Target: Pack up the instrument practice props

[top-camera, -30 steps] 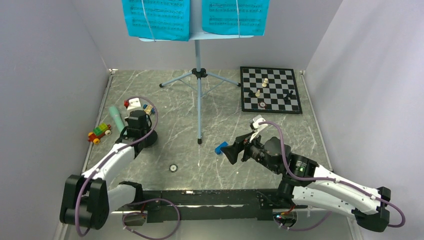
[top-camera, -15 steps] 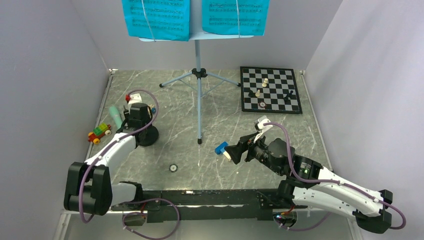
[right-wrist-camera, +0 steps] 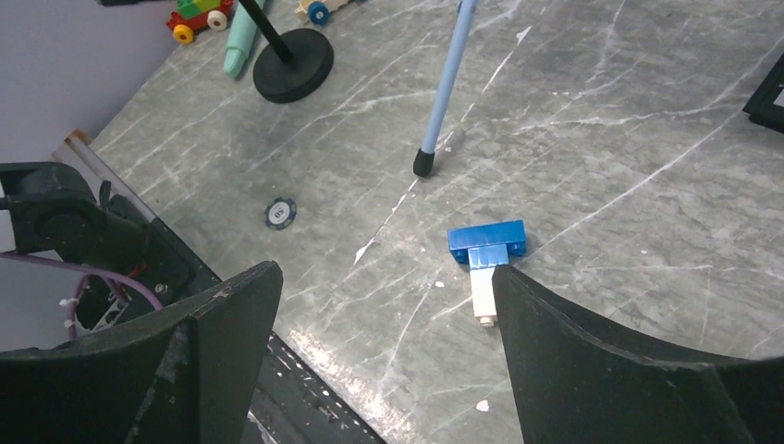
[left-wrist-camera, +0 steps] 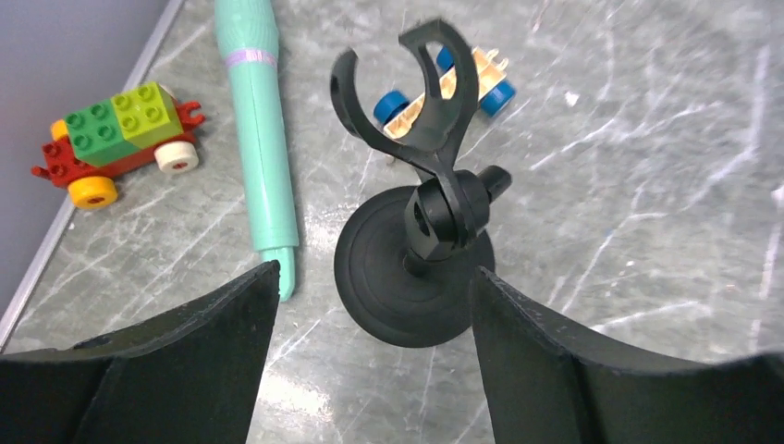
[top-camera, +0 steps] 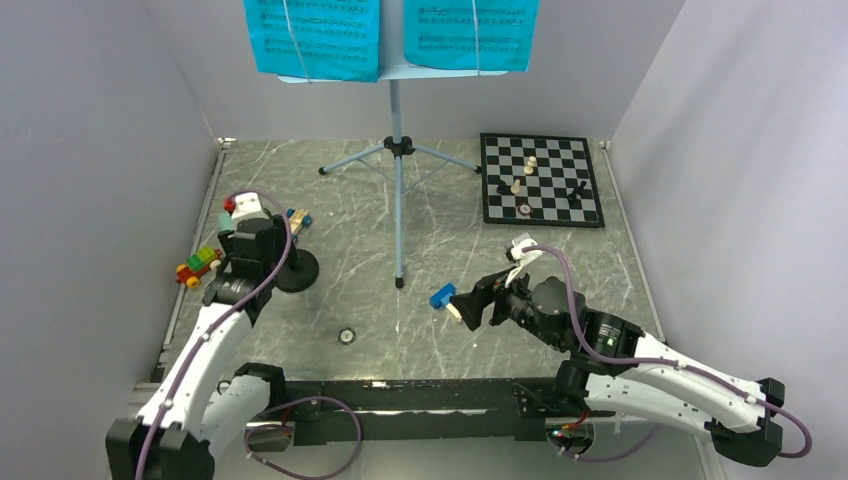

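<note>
Little of the packing looks done, and no box or bag to pack into shows in any view. The pale-blue music stand point(top-camera: 397, 150) is fully set up at the middle of the table's point(top-camera: 450, 225) far edge, tripod legs spread, one leg reaching toward the table's centre. Both cyan sheet-music pages point(top-camera: 312, 35) point(top-camera: 470, 30) hang side by side on its desk, not yet taken off. The right gripper point(right-wrist-camera: 386, 273) hovers over the near middle of the table with its jaws wide apart and nothing in them. Under it lies only a blue-white block point(right-wrist-camera: 485, 250), which is no part of the job. The left gripper point(left-wrist-camera: 370, 277), also spread wide and empty, hangs above the black mic stand point(left-wrist-camera: 416, 250), which is upright near the left edge. The stand's clip is empty. The mint-green microphone point(left-wrist-camera: 257, 139) lies flat just beside the stand's round base, between it and the left edge, next to a toy car point(left-wrist-camera: 120, 139). As a judgement, only the microphone's removal from its clip seems achieved. Stowing it, the mic stand, the pages and the folded music stand all remain.
</note>
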